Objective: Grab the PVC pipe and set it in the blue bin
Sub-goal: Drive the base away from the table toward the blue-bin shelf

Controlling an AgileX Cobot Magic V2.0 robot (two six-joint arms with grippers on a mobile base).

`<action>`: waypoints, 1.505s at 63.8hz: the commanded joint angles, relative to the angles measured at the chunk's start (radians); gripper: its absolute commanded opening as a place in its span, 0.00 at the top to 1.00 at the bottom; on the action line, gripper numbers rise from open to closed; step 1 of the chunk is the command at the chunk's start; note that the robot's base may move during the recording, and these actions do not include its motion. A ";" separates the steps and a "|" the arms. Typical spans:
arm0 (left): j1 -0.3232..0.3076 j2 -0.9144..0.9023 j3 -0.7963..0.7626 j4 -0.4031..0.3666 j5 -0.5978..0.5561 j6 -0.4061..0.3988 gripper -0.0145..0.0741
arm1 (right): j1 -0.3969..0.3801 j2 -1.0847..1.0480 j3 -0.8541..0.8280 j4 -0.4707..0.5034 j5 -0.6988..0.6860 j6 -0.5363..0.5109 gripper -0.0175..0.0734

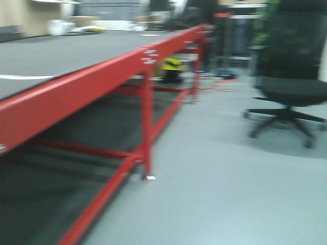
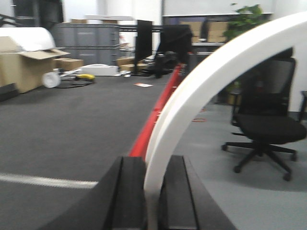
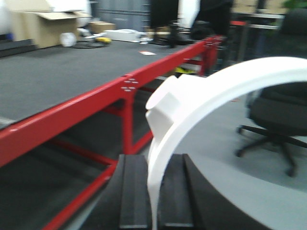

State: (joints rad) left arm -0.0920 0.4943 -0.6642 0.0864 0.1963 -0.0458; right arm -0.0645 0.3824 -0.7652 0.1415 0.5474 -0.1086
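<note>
my left pincer (image 2: pixel 153 165) pinches the pvc pipe (image 2: pixel 196 86), which curves up and to the right above the red table rail (image 2: pixel 149 128). my right pincer (image 3: pixel 153 163) pinches a white arch (image 3: pixel 230 84) too; whether it's the same piece i cannot tell.

White PVC pipe (image 2: pixel 194 88), black tool fingers (image 2: pixel 131 191), red worktop frame (image 1: pixel 76 94), dark grey worktop surface (image 1: pixel 61 56), black chair (image 1: pixel 294 89), pale grey floor (image 1: pixel 219 178).
</note>
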 commanded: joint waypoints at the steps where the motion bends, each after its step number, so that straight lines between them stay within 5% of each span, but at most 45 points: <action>1: -0.008 -0.002 -0.008 -0.004 -0.031 -0.008 0.96 | 0.003 -0.005 -0.001 -0.008 -0.030 -0.006 0.99; 96: -0.008 -0.002 -0.008 -0.004 -0.031 -0.008 0.96 | 0.003 -0.005 -0.001 -0.008 -0.030 -0.006 0.99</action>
State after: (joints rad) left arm -0.0920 0.4943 -0.6642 0.0864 0.1963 -0.0458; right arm -0.0645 0.3794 -0.7652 0.1415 0.5474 -0.1086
